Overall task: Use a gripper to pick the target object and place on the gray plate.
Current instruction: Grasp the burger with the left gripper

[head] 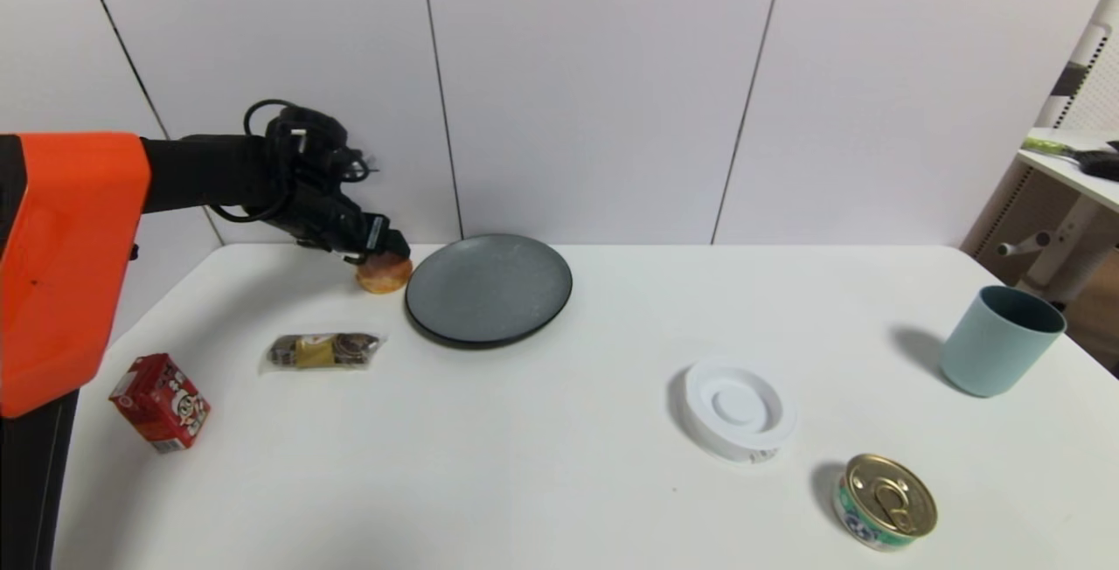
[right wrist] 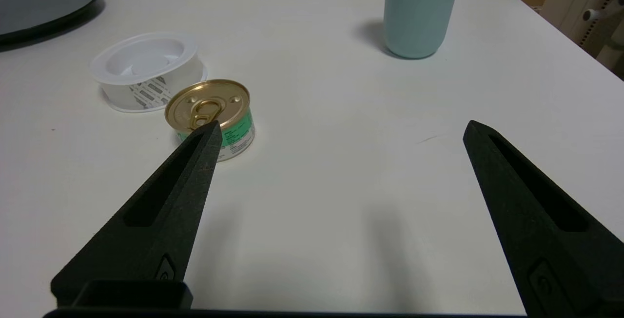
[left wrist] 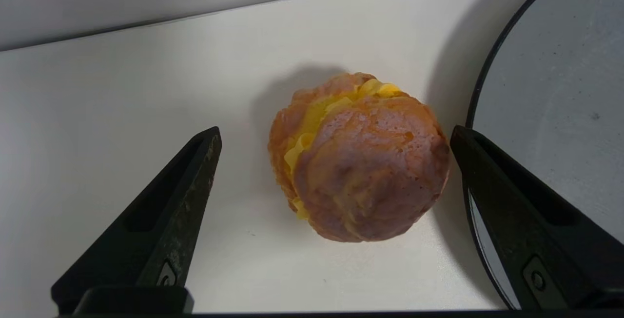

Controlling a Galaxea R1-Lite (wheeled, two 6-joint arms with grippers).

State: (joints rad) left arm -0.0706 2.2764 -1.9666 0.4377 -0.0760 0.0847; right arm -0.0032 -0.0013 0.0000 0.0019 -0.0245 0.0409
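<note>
The pastry (head: 384, 274), pink on top with a golden base and yellow filling, sits on the white table just left of the gray plate (head: 488, 288). My left gripper (head: 378, 248) hovers right over it, open. In the left wrist view the pastry (left wrist: 360, 159) lies between the two black fingers, one finger (left wrist: 187, 181) apart from it and the other (left wrist: 492, 171) close beside it, above the plate's rim (left wrist: 480, 93). My right gripper (right wrist: 339, 130) is open and empty above bare table, out of the head view.
A clear-wrapped brown snack bar (head: 323, 351) and a red carton (head: 160, 402) lie at the front left. A white ring-shaped dish (head: 739, 410), a gold-lidded can (head: 885, 500) and a light blue cup (head: 1001, 340) stand on the right.
</note>
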